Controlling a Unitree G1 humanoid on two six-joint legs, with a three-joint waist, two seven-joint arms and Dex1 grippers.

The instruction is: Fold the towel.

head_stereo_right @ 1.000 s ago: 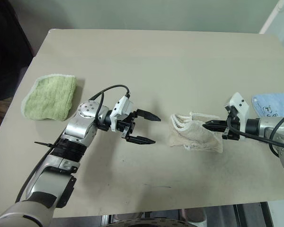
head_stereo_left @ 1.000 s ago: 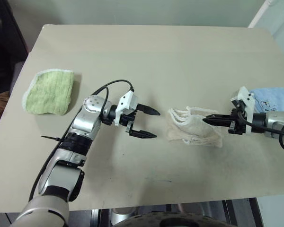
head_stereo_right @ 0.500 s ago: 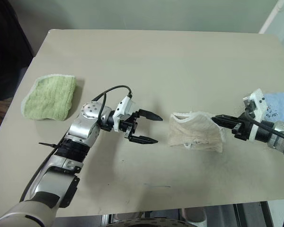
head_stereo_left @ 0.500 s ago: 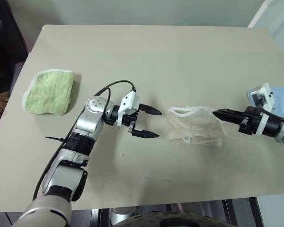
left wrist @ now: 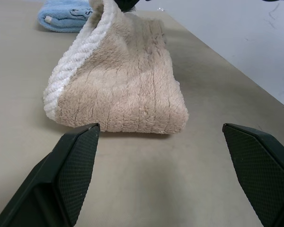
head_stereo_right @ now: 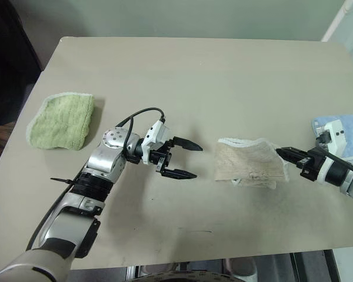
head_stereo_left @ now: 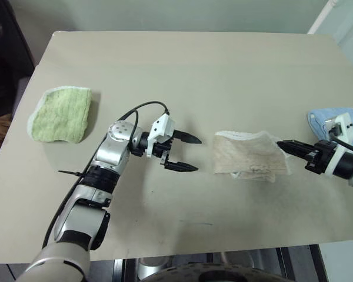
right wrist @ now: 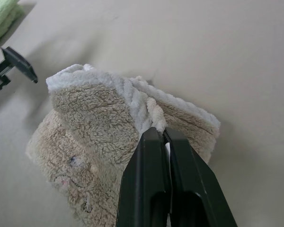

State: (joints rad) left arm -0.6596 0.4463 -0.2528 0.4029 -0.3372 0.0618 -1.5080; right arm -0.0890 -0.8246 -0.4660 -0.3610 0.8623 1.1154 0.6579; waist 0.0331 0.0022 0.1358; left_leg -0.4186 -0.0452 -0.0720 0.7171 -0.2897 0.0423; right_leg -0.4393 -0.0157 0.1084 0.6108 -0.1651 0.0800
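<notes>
The beige towel (head_stereo_left: 250, 154) lies folded in a thick bundle at the table's middle right, its white stitched edging (right wrist: 132, 94) turned up along the top. My right gripper (head_stereo_left: 280, 143) reaches in from the right and is shut on the towel's right edge. In the right wrist view its fingers (right wrist: 151, 179) are pressed together, pinching the white edging. My left gripper (head_stereo_left: 197, 155) hovers a short way to the towel's left, open and empty, pointing at the towel. In the left wrist view the towel's folded end (left wrist: 123, 90) sits between and beyond the open fingers (left wrist: 78, 161).
A small green folded towel (head_stereo_left: 60, 113) lies at the table's left. A light-blue folded towel (head_stereo_left: 341, 120) sits at the right edge, just behind my right wrist. The tan table (head_stereo_left: 188, 64) ends close to the front, and a dark gap lies past its left side.
My right gripper pulled to the right with the towel's edge, rolling as it went. The towel shifted right and flattened into a neater block. The left gripper stayed put, open.
</notes>
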